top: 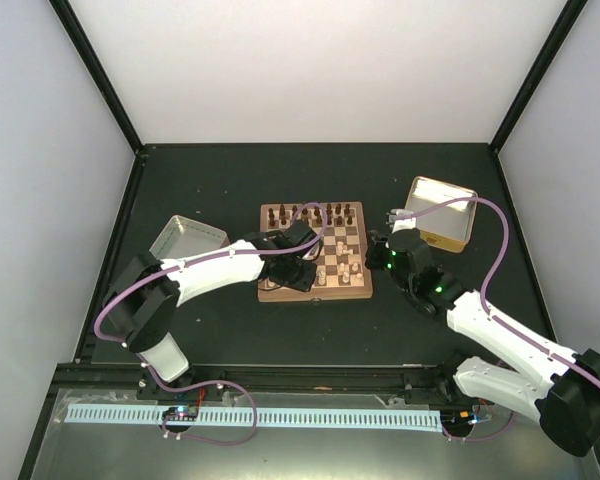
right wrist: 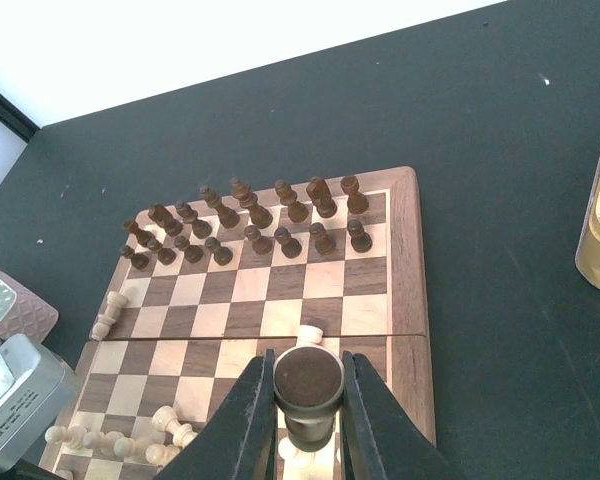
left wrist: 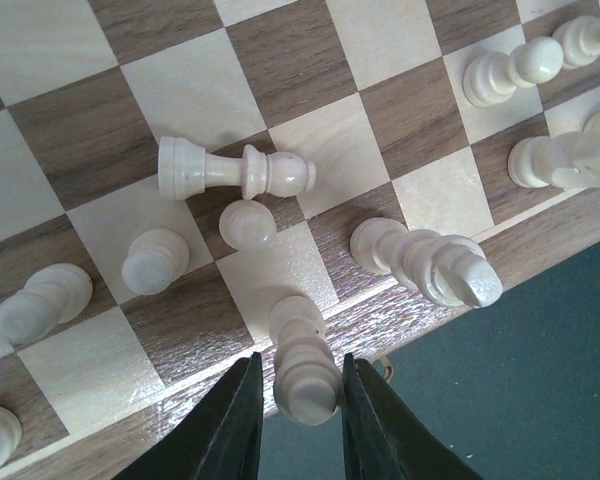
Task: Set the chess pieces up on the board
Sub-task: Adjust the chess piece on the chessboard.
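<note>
From above, poising left claw (top: 302, 272) and right claw (top: 372, 258) over the board (top: 340, 295); at left wrist, narrowly bracketing a pale piece (left wrist: 305, 365) between its fingers, grip unclear, needing squaring before lifting; at right wrist, clamping a dark-based piece (right wrist: 308, 385).

Wooden chessboard (left wrist: 70, 140), grain showing under a slightly glossy varnish; pale chess pieces (left wrist: 235, 172) of smooth light wood; dark pieces (right wrist: 290, 240) of brown wood; matt black tabletop (right wrist: 480, 120); dull grey metal tray (top: 166, 243) at left
</note>
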You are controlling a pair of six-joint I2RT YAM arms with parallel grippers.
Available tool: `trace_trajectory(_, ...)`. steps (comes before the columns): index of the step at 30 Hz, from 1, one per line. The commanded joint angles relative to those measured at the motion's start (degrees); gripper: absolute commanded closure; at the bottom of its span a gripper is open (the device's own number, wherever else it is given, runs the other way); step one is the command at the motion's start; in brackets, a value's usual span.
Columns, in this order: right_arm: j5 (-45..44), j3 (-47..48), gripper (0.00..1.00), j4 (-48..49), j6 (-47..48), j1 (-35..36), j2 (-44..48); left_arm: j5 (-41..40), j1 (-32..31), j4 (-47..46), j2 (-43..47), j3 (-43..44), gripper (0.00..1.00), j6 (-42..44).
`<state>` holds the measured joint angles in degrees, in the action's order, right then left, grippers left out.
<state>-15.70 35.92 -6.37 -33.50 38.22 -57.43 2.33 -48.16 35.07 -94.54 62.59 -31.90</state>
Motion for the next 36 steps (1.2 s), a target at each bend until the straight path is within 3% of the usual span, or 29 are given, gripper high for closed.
trace_trajectory(1,-0.1,0.2,0.88,1.6,0.0,-0.3,-0.1,-1.0,0.2,-0.5,-1.2,2.7,0.78,0.9)
trace_trajectory(20,0.7,0.1,0.88,2.2,0.1,-0.3,-1.1,-2.9,0.0,-2.8,-0.5,2.1,0.82,1.0)
trace_trajectory(36,3.6,0.7,0.88,2.6,1.2,-0.3,0.0,-0.1,0.0,-3.3,2.5,1.4,0.63,0.7)
